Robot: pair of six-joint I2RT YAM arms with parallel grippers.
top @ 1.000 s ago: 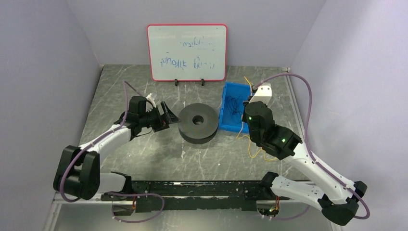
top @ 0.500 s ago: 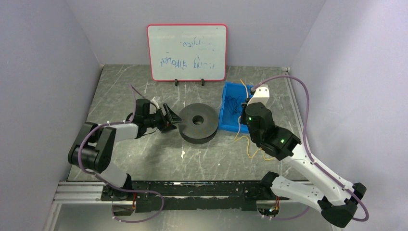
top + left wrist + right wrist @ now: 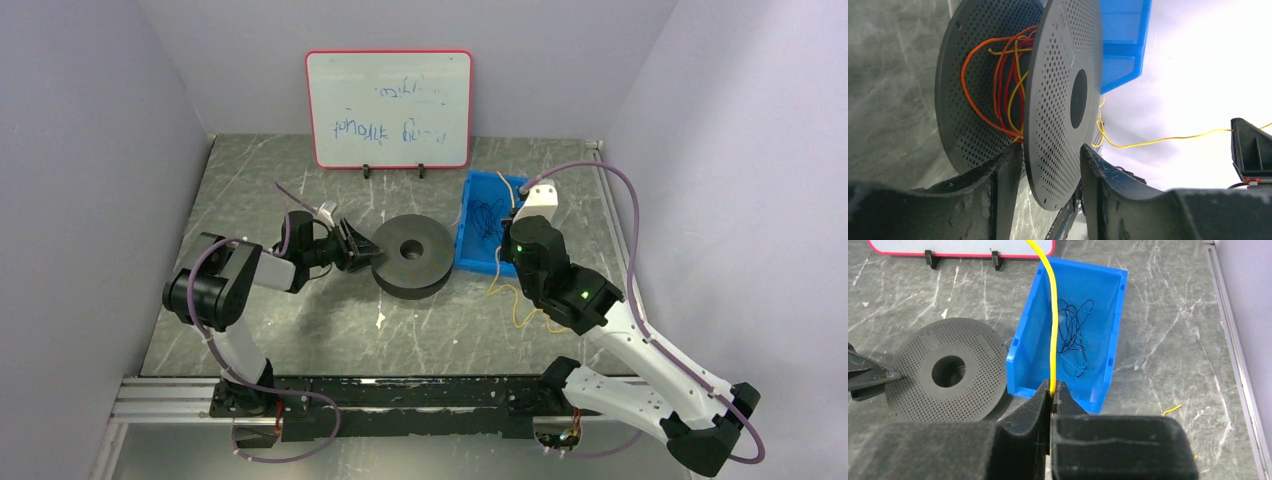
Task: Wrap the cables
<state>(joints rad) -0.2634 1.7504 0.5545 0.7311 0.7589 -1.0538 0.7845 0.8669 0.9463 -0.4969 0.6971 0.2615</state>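
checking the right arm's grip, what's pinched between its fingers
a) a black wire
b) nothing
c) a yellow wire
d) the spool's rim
c: the right gripper is shut on the yellow wire, which runs up over the blue bin.

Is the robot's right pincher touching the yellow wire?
Touching. The right wrist view shows the yellow wire running straight down into the right gripper, whose fingers are shut on it with no gap.
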